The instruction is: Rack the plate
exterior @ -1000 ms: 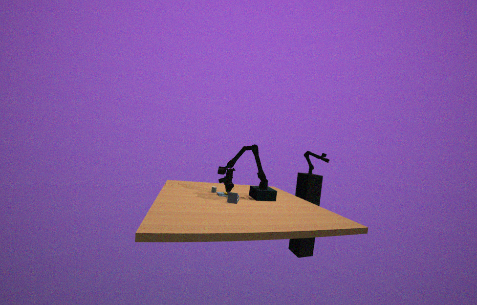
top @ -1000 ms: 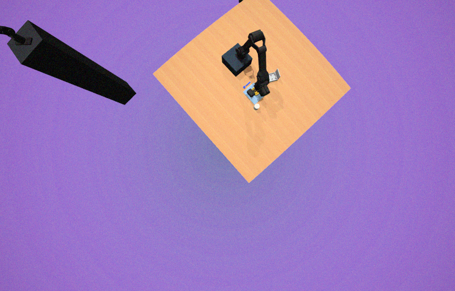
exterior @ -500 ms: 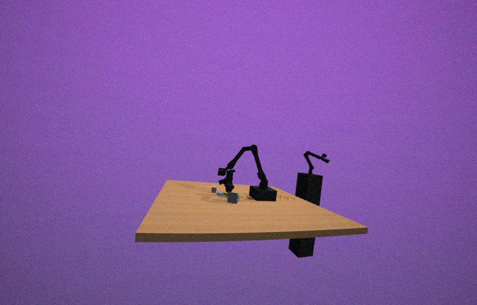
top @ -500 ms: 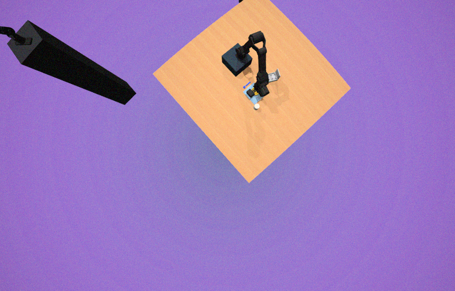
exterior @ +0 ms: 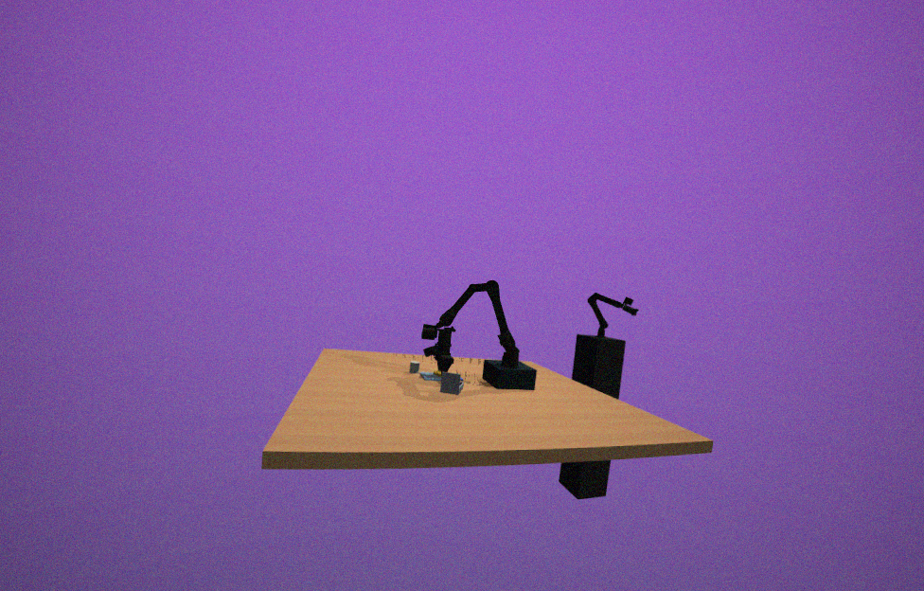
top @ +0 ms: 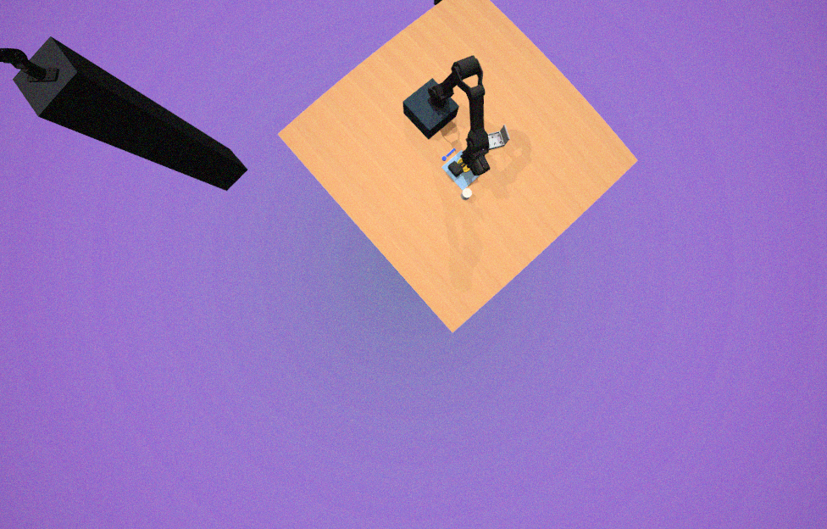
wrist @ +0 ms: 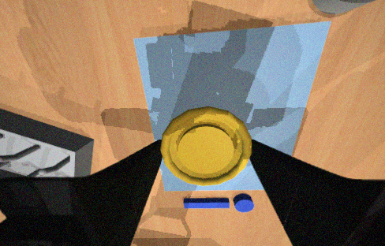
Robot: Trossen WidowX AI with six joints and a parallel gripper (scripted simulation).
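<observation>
The yellow plate (wrist: 206, 146) (top: 465, 167) lies flat on a light blue mat (wrist: 289, 59) (top: 447, 170). My gripper (wrist: 204, 143) (top: 473, 164) is down at the plate, with one black finger against its left rim and one against its right rim, so it is shut on the plate. The dish rack (wrist: 33, 131) (top: 497, 138) (exterior: 451, 384), grey with dark rails, stands apart to the left in the wrist view. In the exterior view the gripper (exterior: 442, 366) reaches down to the table just behind the rack.
A blue bar with a round end (wrist: 218, 203) (top: 448, 155) lies just off the mat's near edge. A white cup (top: 466, 192) (exterior: 414, 366) stands past the mat. The arm's dark base (top: 429, 111) (exterior: 509, 375) sits on the wooden table (top: 535, 216). A black pillar (exterior: 597, 363) stands off the table.
</observation>
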